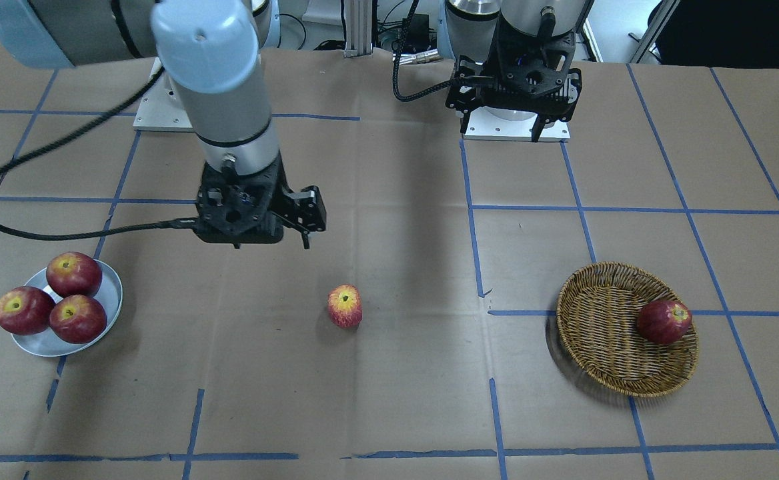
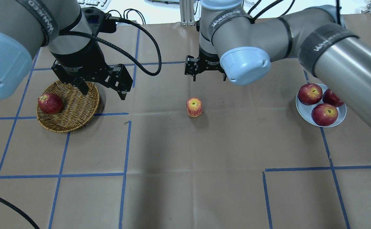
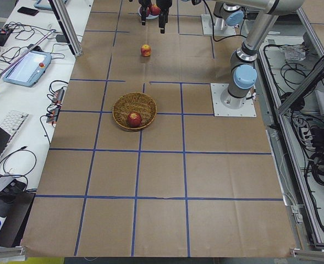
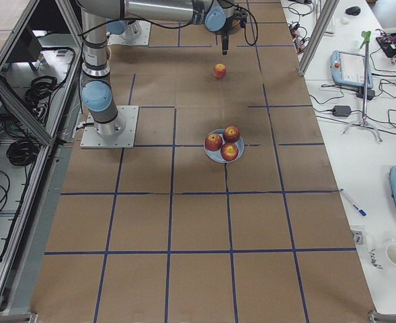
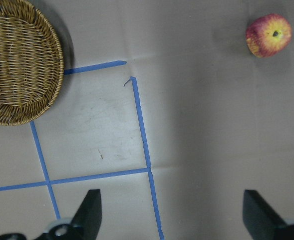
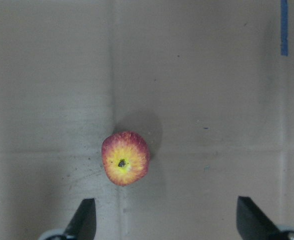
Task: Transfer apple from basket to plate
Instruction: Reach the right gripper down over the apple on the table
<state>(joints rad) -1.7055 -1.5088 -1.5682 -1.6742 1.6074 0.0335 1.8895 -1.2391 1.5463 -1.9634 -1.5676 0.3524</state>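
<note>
The pale apple point(image 1: 345, 306) with a yellow-orange blush stands alone on the table's paper near the middle, and also shows in the overhead view point(image 2: 194, 107). My right gripper point(image 1: 271, 243) is open and empty, hovering above and just behind it; in the right wrist view the apple point(image 6: 125, 158) lies ahead of the open fingers. The wicker basket point(image 1: 596, 333) holds one darker red apple point(image 1: 663, 321). My left gripper point(image 2: 103, 90) is open and empty, high over the table on my side of the basket. The grey-white plate point(image 1: 113, 293) holds three deep-red apples.
Blue tape lines grid the brown paper. The arm bases point(image 1: 516, 127) stand at the robot's side of the table. The plate point(image 2: 303, 109) lies partly under my right arm's forearm in the overhead view.
</note>
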